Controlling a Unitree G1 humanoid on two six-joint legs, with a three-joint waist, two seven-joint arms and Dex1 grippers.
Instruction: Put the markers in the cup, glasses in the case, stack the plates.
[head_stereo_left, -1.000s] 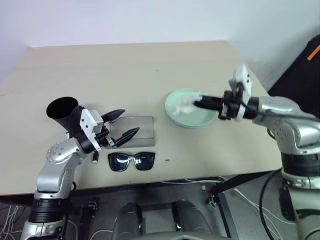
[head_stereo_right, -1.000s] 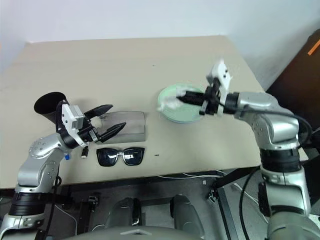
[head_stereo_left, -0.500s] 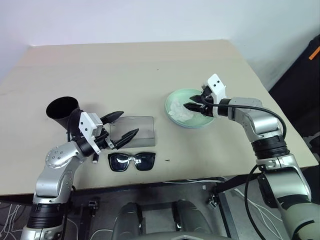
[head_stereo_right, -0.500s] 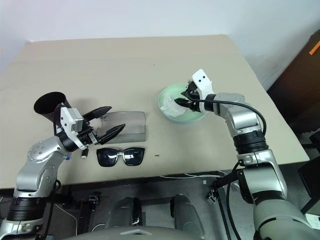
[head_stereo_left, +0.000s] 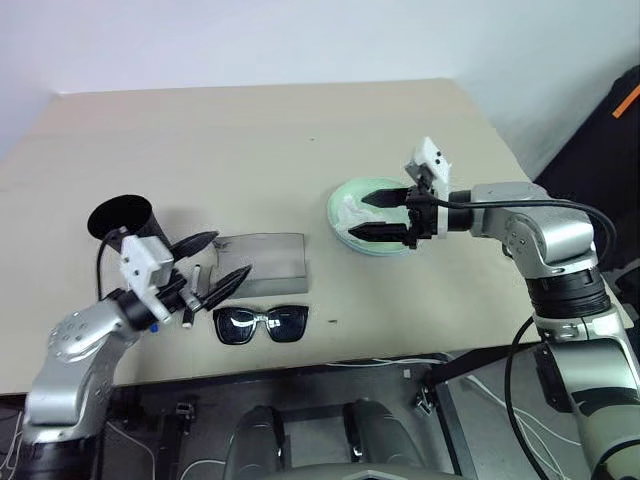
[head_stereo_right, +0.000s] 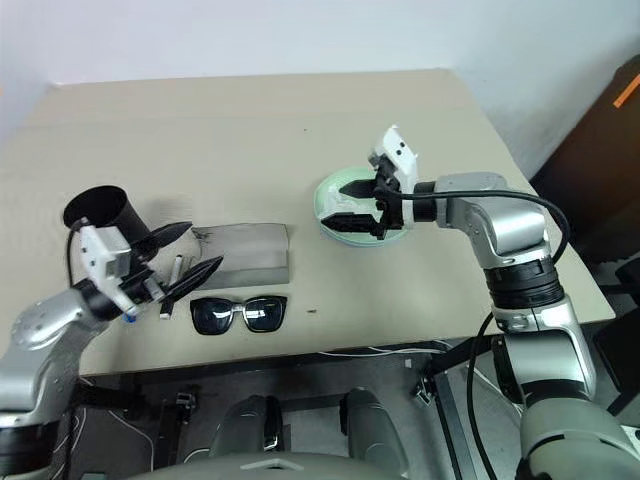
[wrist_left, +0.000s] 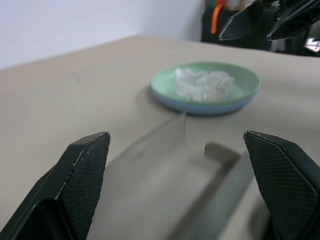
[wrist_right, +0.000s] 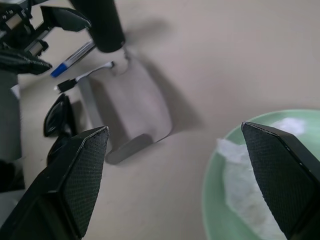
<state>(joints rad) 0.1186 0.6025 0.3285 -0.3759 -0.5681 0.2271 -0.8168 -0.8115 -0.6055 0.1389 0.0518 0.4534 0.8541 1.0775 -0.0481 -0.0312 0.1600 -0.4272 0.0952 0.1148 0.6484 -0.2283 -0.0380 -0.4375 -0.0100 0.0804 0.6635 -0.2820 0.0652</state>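
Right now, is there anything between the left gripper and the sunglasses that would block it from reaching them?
Nothing visible blocks it. The open left gripper hangs just above and beside the glasses, which lie free on the table in front of the grey case.

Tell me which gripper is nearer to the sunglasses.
Left. The left gripper hovers just up and to the left of the sunglasses, jaws open. The right gripper is farther off, open over the stacked plates.
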